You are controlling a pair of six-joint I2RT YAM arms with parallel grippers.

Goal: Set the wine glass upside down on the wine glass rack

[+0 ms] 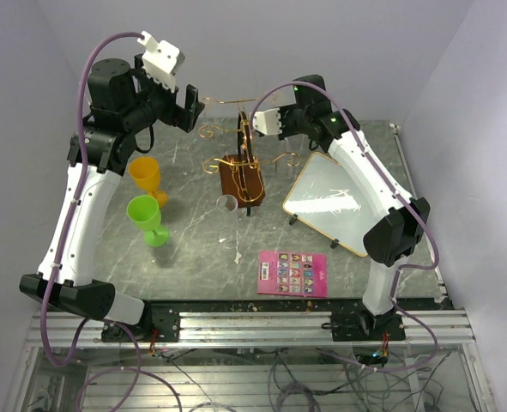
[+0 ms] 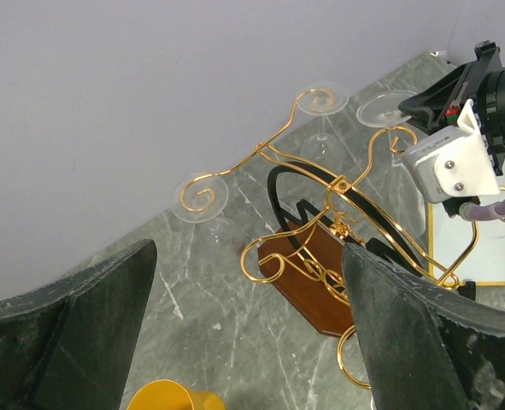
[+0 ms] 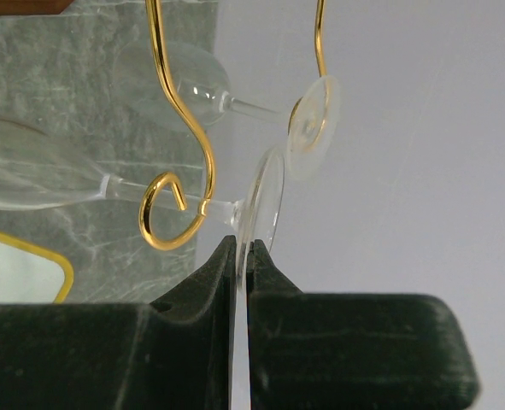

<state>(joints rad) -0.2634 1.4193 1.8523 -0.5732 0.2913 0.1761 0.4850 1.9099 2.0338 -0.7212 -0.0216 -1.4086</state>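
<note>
Right gripper (image 3: 242,249) pinching wine glass (image 3: 267,198), stem in rack (image 3: 319,34)

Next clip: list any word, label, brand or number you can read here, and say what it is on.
No text is readable in any view.
On the pink card: a grid of small pictures; any print is too small to read.
On the whiteboard: faint scribble marks only, no legible words.

The left arm (image 1: 86,210) and right arm (image 1: 366,176) have white shells and black joints, each carrying a lilac cable (image 1: 85,81). Just behind the right gripper (image 3: 242,256) sits a white housing (image 2: 453,166) with two screws.
</note>
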